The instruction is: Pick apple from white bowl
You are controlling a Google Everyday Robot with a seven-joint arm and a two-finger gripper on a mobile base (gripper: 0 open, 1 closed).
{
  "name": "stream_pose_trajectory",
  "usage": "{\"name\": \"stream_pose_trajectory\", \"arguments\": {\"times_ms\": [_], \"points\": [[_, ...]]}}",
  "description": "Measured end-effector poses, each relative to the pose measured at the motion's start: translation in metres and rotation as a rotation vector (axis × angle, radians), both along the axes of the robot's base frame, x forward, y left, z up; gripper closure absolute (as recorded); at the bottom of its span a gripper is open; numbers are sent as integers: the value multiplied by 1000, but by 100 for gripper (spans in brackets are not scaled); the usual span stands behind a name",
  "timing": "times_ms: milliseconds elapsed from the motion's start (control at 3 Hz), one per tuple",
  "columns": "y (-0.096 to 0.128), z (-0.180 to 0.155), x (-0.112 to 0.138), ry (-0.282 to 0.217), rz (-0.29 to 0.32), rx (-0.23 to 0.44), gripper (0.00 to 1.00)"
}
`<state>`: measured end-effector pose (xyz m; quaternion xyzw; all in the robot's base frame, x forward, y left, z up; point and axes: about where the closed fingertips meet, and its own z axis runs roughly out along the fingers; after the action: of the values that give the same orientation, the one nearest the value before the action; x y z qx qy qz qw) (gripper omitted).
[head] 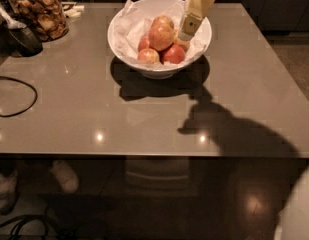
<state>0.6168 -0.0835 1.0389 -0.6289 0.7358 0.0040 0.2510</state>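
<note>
I am hovering my gripper (187,32) over the 3 o'clock side of the white bowl (112,38), which is sitting toward 12 o'clock on the worktop (144,121). The tip is hanging just beside the apple (161,36), at its 3 o'clock; whether the gripper is released or clenched I cannot tell. The apple, the biggest golden-orange one, is lying on top of the pile, with a deep-red apple (173,54) at its 5 o'clock and a smaller yellow-red apple (148,56) at its 7 o'clock. I am judging that I should be shifting toward 9 o'clock until centred over the apple, then descending straight and gripping across its widest part. That means avoiding the crumpled paper lining (128,30) and lifting vertically so the neighbours are not rolling.
</note>
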Motion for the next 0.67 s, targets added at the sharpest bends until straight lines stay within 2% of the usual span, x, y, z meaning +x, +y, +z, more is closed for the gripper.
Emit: {"name": "stream_pose_trajectory", "arguments": {"times_ms": [333,667], "points": [[11,-1,24,6,8,23,2],[15,-4,42,13,2,41,17]]}}
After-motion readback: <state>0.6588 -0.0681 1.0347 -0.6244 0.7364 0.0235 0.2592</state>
